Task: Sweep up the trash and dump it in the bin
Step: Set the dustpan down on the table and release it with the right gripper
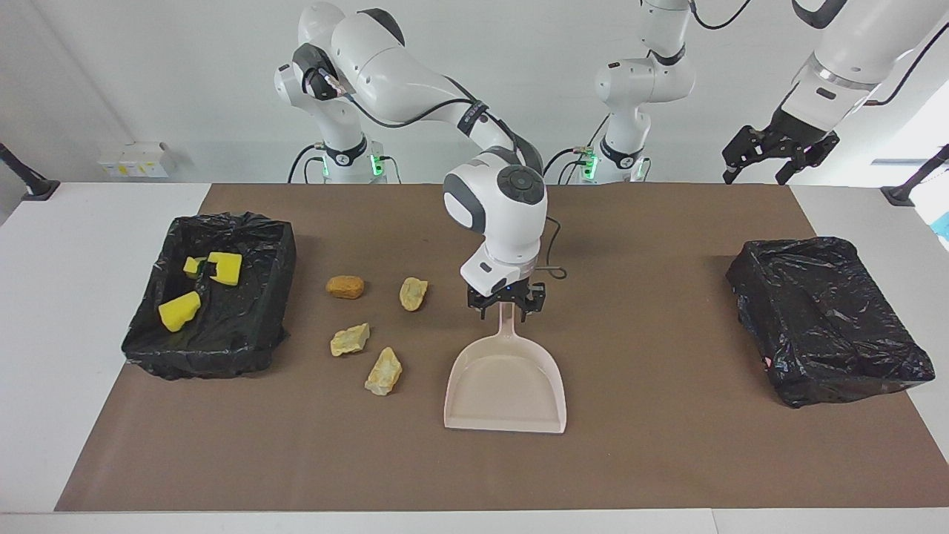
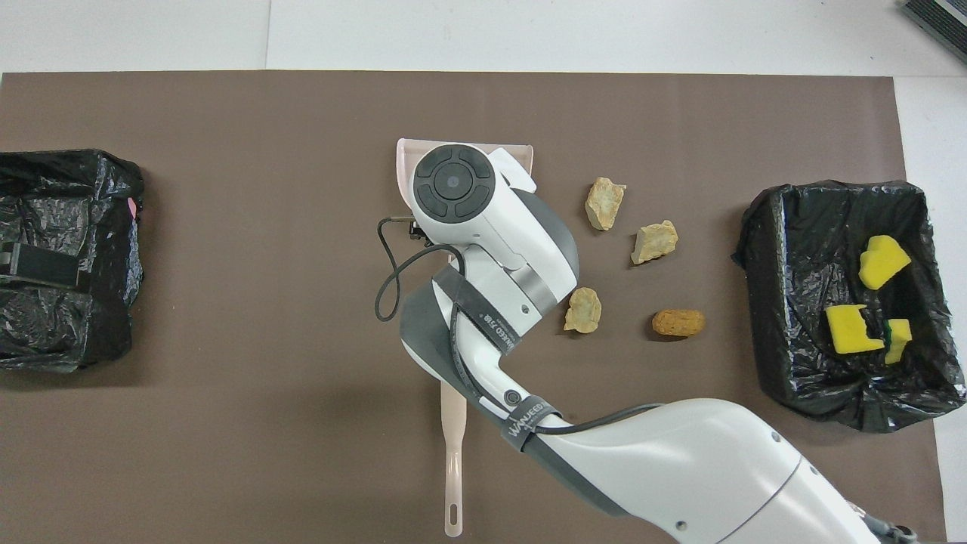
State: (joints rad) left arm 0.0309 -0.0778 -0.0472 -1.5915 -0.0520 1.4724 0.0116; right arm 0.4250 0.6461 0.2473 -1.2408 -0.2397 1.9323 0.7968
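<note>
Over brown mat (image 1: 667,460), straddled light, stiff dustpan's (image 1: 504,386) handle, likely best grip, with right claw (image 1: 506,305) wide; held left claw (image 1: 758,172) idle, wide.

Robot lab: two white arms (image 1: 415,81) at a brown-matted table (image 1: 667,445).

Four tan bread-like lumps (image 1: 345,286) and three yellow sponge chunks (image 1: 179,311). Two black-lined bins (image 1: 245,326), one dustpan (image 1: 506,386), one brush (image 2: 452,453).
</note>
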